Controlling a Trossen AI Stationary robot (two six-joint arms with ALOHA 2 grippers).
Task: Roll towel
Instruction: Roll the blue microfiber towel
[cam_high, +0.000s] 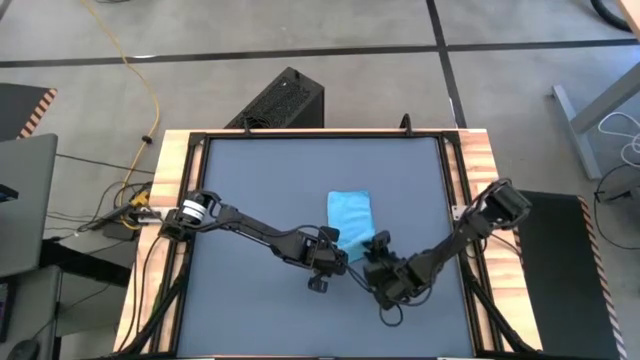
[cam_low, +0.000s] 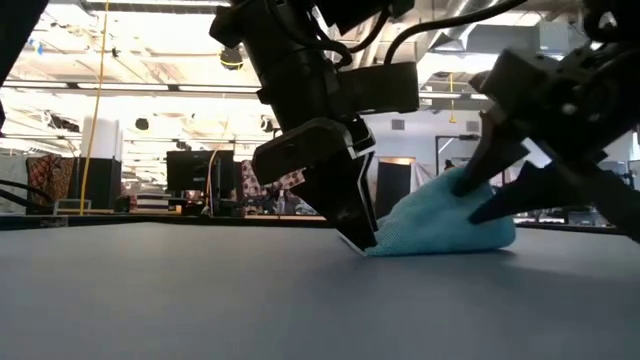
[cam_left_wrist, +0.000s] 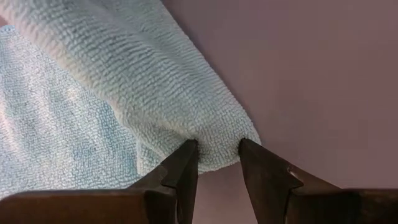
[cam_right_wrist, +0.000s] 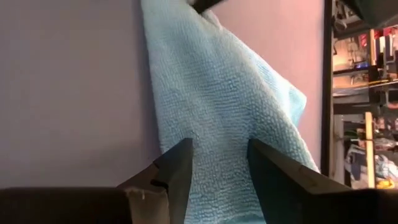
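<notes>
The sky-blue towel (cam_high: 350, 212) lies on the dark grey table (cam_high: 250, 180), a little right of centre. Its far part is flat. Its near end is turned over into a thick roll (cam_left_wrist: 143, 81) that rests on the flat layer (cam_left_wrist: 43, 130). My left gripper (cam_high: 337, 247) is part open around the roll's left end at the towel's near left corner. My right gripper (cam_high: 379, 250) stands open at the near right corner. Its two fingers (cam_right_wrist: 180, 165) straddle the towel's cloth (cam_right_wrist: 217, 93), and in the low view they sit at the towel's right side (cam_low: 480, 195). My left gripper has the roll's end (cam_left_wrist: 214, 140) between its two parted fingertips, with several layers of cloth in the gap. The fingers slant down from the table's near left side, their tips at the tabletop (cam_low: 358, 240). The roll lies on the towel and table, slack. Whether my right gripper's fingers touch the cloth, I cannot tell.
Bare grey tabletop surrounds the towel on all sides. Wooden rails (cam_high: 170, 200) and a black frame border the table. A black box (cam_high: 280, 100) stands on the floor beyond the far edge. Both arms reach in low over the table's near half.
</notes>
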